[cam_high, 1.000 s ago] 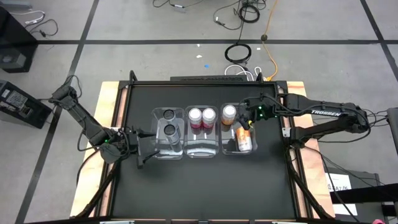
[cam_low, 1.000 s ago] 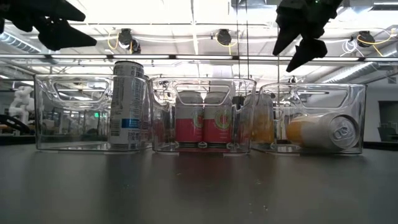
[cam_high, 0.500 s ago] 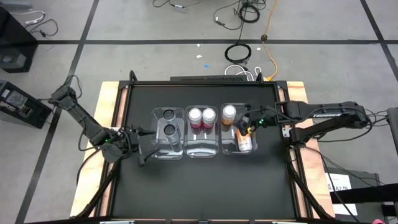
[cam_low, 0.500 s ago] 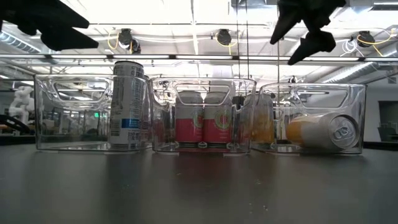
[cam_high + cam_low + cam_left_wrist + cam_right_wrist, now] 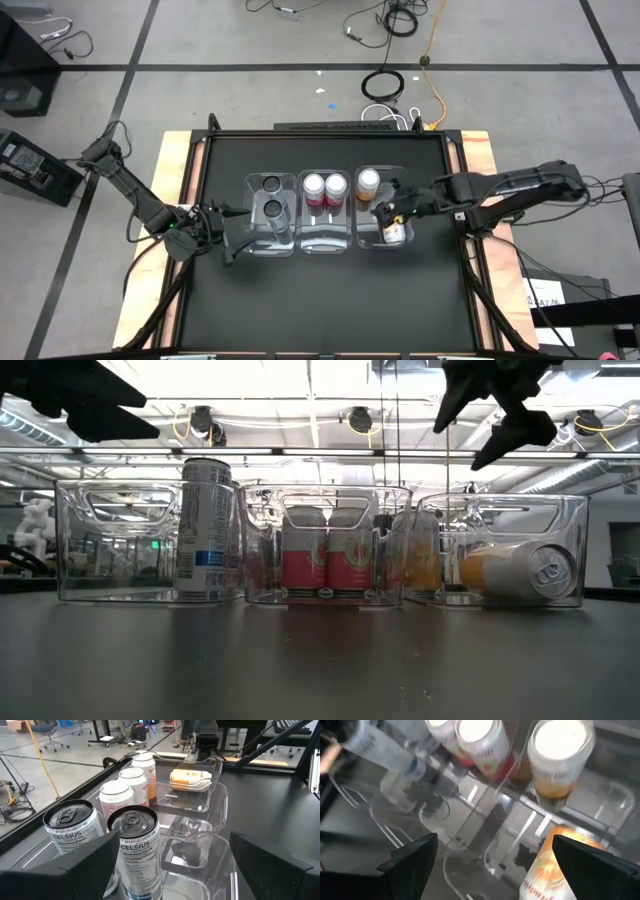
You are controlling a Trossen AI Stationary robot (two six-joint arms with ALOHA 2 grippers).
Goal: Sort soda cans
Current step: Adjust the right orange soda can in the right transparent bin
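While open, right gripper [image 5: 393,212] hovers, seemingly empty

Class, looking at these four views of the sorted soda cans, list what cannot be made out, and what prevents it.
- Upright orange can: low view, blurred behind the right bin walls.
- Tipped orange can: high view, partly covered by the right hand.
- Rear silver can: low view, hidden behind the front silver can.

CELSIUS on both silver cans
Just ahead of the left gripper [image 5: 170,870], two silver soda cans [image 5: 134,851] read "CELSIUS", the nearer also "Nutrition Facts"
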